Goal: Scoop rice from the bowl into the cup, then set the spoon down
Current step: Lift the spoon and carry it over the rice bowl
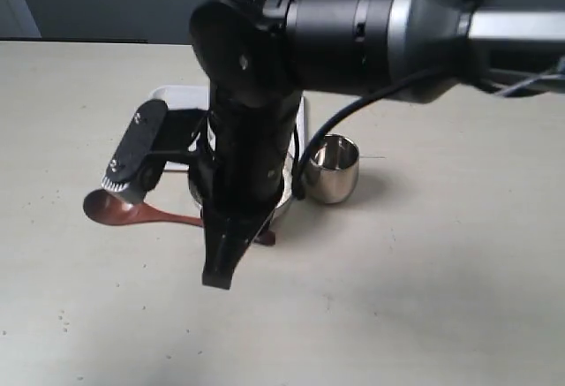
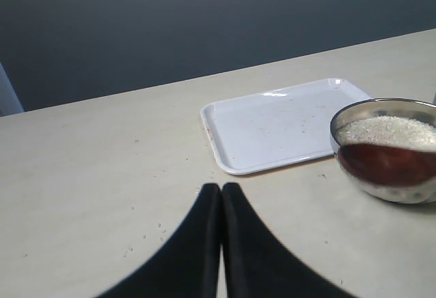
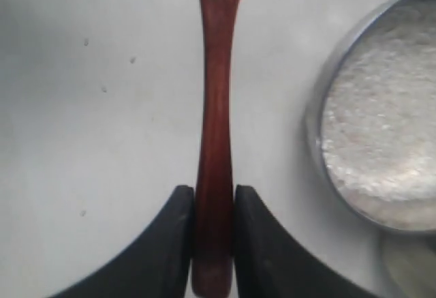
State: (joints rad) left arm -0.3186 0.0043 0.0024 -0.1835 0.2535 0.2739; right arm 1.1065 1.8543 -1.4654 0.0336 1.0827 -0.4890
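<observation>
At the right gripper [image 3: 214, 196], the jaws are clamped on the spoon [image 3: 214, 107], one on each side of the slim handle, close to its end. The spoon is held up off the table [image 1: 397, 298]; its oval end looks empty in the exterior view. The bowl [image 3: 315, 117] stands just beside the handle, apart from it, with rice [image 3: 381, 127] up near the rim. The cup [image 1: 334, 172] stands close beside the bowl, on the side away from the spoon; whether it holds any rice cannot be told, as the inside shows only dark reflections. A white tray [image 2: 272, 127] lies beyond the bowl with nothing on it but a few specks. The left gripper [image 2: 220, 199] is well apart from all this, fingers pressed together on nothing. Judgement: full bowl and empty spoon suggest the grasp stage, with scooping, pouring and set-down all left. No brand, label or writing is readable in any view.
</observation>
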